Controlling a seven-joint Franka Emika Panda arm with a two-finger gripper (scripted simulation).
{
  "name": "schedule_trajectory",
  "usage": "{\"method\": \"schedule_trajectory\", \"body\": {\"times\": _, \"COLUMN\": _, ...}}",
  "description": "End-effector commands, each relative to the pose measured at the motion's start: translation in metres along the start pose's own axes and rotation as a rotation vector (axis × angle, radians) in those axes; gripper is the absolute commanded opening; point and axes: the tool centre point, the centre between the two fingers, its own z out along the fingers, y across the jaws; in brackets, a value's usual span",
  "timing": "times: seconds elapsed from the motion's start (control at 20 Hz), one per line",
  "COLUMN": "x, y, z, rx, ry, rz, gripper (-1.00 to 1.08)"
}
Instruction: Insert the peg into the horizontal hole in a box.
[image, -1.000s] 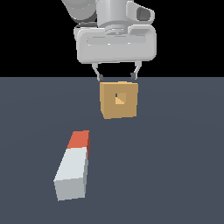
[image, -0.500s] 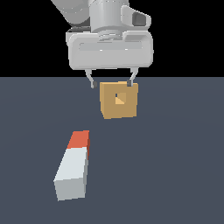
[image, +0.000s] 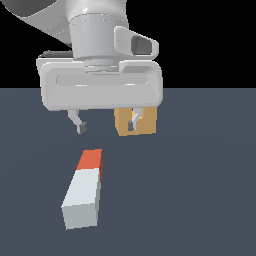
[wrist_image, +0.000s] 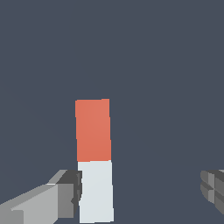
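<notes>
The Panda arm (image: 95, 35) fills the upper middle of the exterior view, and its top is cut off by the frame edge. Its wide grey hand body hides the upper part of the box (image: 145, 122), so only the lower strip of the tan block shows, just right of the frame centre. The hole in the box face cannot be made out, because one finger stands in front of it.

The dark grey floor (image: 200, 200) takes the whole lower part of the exterior view and all the background of the wrist view.

The peg (image: 85, 192) lies flat on the floor in the lower left of centre of the exterior view, well apart from the box. Its orange-red end points toward the arm, and its pale grey end is nearest to the camera. In the wrist view the peg (wrist_image: 94, 159) ends just above the bottom edge.

The gripper (image: 107, 126) hangs above the floor with its jaws wide apart and nothing between them. In the wrist view one fingertip (wrist_image: 65, 192) is just beside the pale part of the peg; whether it touches, I cannot tell. The other fingertip (wrist_image: 213, 190) is cut off at the right edge.
</notes>
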Motion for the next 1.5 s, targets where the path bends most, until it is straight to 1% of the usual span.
{"method": "schedule_trajectory", "body": {"times": 0.0, "x": -0.018, "y": -0.013, "z": 0.014, "rx": 0.005, "ry": 0.001, "rz": -0.011, "gripper": 1.0}}
{"method": "schedule_trajectory", "body": {"times": 0.25, "x": -0.047, "y": -0.03, "z": 0.036, "rx": 0.014, "ry": 0.002, "rz": -0.027, "gripper": 1.0}}
{"method": "schedule_trajectory", "body": {"times": 0.55, "x": -0.065, "y": -0.04, "z": 0.049, "rx": 0.019, "ry": 0.003, "rz": -0.037, "gripper": 1.0}}
{"method": "schedule_trajectory", "body": {"times": 1.0, "x": -0.067, "y": -0.041, "z": 0.056, "rx": 0.02, "ry": 0.003, "rz": -0.036, "gripper": 1.0}}
{"method": "schedule_trajectory", "body": {"times": 1.45, "x": -0.067, "y": -0.042, "z": 0.094, "rx": 0.02, "ry": 0.003, "rz": -0.038, "gripper": 1.0}}
